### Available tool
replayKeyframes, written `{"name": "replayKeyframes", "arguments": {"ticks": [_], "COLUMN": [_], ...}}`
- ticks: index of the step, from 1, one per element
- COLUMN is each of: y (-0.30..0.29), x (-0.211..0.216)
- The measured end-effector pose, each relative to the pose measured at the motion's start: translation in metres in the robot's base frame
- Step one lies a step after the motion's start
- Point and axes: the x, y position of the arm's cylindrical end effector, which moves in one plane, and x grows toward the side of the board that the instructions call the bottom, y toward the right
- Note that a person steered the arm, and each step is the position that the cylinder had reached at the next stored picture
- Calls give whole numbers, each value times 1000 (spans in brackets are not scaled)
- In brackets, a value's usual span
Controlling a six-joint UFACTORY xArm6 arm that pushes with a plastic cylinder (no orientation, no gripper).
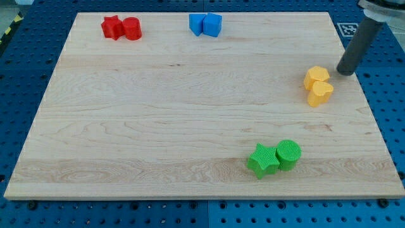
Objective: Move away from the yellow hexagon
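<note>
We have one view, looking steeply down from the near side, taking in the whole desk (158, 107).

On the table (158, 114) I count eight blocks: two red (112, 27) (132, 28), two blue (197, 24) (213, 25), two yellow (316, 77) (320, 93), two green (263, 160) (288, 154). One rod, my tip (344, 71).

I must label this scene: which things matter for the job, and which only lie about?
For the job: my tip, just right of the yellow hexagon.

Lying about: yellow heart, red pair, blue pair, green star, green cylinder.
</note>
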Motion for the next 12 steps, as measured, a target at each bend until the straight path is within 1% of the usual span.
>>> {"name": "replayKeyframes", "arguments": {"ticks": [1,2,3,5,6,7,8,10,12], "y": [0,0,-1,-21,-21,-23,-32,-32,-33], "x": [-26,-34,-6,11,-1,-28,-42,-70,-72]}}
